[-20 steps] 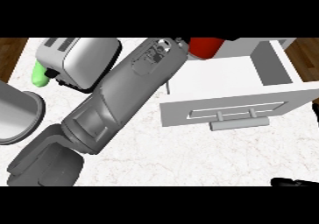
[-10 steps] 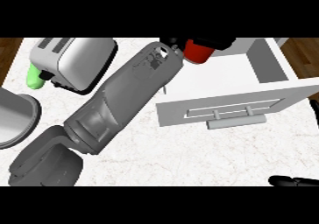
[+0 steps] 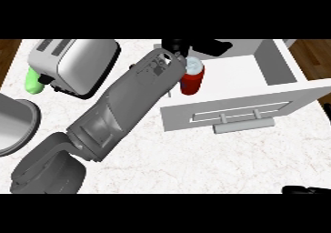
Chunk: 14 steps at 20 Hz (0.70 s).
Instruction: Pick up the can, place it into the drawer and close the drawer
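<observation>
The red can [image 3: 191, 78] with its pale lid is at the far middle of the scene, inside the open drawer [image 3: 279, 68] at its left end and just beyond the far left corner of the drawer's front panel. The left hand [image 3: 180, 47] sits above it at the end of a long grey forearm that crosses the white tabletop [image 3: 195, 159] from the near left. The dark fingers are open and beyond the can, so the hand has let go of it; the lid is in plain view.

The can looks like a stiff metal cylinder, probably light, with a smooth painted wall that may slip if taken only by the rim. A hold across the middle of the body, fingers on one side and thumb on the other, would be the safer one.

Its long axis runs roughly near to far in the view, lid toward the hand and base toward the near side, so it seems close to upright and tilted a little. Whether the base touches the drawer's floor cannot be told.

The drawer's white handle [image 3: 243, 122] faces the near side. The right hand [image 3: 309, 189] shows only as a dark shape at the near right edge; its fingers cannot be made out.

A toaster [image 3: 74, 63] stands at the far left, a green object [image 3: 34, 82] beside it, and a grey pot [image 3: 10, 123] at the left edge.
</observation>
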Available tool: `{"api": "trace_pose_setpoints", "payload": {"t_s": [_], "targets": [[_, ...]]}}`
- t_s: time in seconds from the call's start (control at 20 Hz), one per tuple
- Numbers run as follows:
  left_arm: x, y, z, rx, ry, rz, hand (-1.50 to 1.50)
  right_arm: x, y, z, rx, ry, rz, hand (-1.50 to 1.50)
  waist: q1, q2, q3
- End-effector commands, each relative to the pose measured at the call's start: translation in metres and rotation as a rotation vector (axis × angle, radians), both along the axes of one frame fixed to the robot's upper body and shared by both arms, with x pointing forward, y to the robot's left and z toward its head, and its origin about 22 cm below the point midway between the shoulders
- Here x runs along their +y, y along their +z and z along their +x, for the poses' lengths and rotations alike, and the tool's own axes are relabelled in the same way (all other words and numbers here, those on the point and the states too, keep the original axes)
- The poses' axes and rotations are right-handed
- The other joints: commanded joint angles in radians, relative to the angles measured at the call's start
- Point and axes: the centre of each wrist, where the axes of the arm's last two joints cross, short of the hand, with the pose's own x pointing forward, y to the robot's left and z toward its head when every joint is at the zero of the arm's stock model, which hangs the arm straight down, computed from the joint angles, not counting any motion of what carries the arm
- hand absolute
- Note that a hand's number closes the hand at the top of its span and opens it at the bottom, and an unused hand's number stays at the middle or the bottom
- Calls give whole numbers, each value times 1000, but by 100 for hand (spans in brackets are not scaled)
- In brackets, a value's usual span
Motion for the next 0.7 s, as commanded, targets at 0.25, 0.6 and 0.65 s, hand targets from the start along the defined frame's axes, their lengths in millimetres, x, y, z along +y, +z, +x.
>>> {"api": "trace_pose_setpoints", "payload": {"t_s": [0.25,0.6,0.65], "targets": [[5,-7,1,7,21,-53,-150,7,0,2,-44,-31,-54,-150,21,0,-1],[2,-10,-3,8,28,-118,-150,3,19,-8,-147,-14,-315,-150,13,-4,-1],[-8,5,-7,15,36,-131,-150,3,26,-3,-145,-17,-333,-150,1,-3,0]]}}
